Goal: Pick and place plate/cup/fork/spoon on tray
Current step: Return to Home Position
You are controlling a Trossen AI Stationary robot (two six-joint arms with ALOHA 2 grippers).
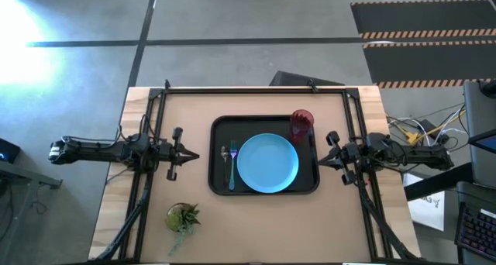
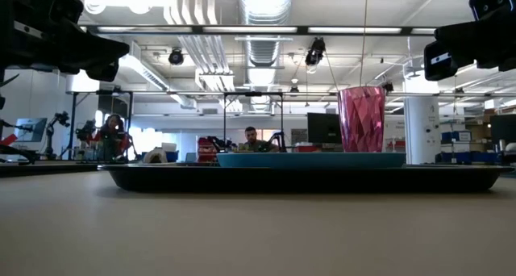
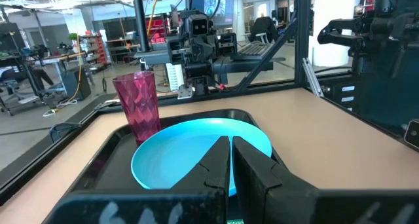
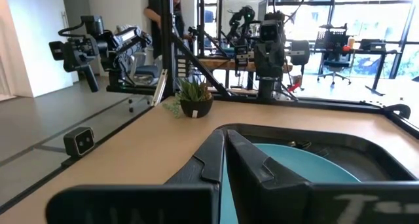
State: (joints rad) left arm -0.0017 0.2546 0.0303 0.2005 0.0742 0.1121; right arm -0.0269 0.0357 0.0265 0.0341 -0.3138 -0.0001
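The black tray (image 1: 218,176) lies at the table's middle. The light-blue plate (image 1: 267,163) rests flat in it. The dark-red cup (image 1: 301,125) stands upright in the tray's far right corner. The blue-handled fork (image 1: 232,169) and the small dark spoon (image 1: 225,153) lie side by side in the tray, left of the plate. My left gripper (image 1: 194,156) is shut and empty, left of the tray. My right gripper (image 1: 318,160) is shut and empty at the tray's right rim. The plate (image 3: 196,149) and the cup (image 3: 139,106) also show in the left wrist view.
A small green potted plant (image 1: 183,217) stands near the table's near left corner, and it also shows in the right wrist view (image 4: 194,96). Black frame bars run along the table's far edge and both sides. People sit in the room beyond the table.
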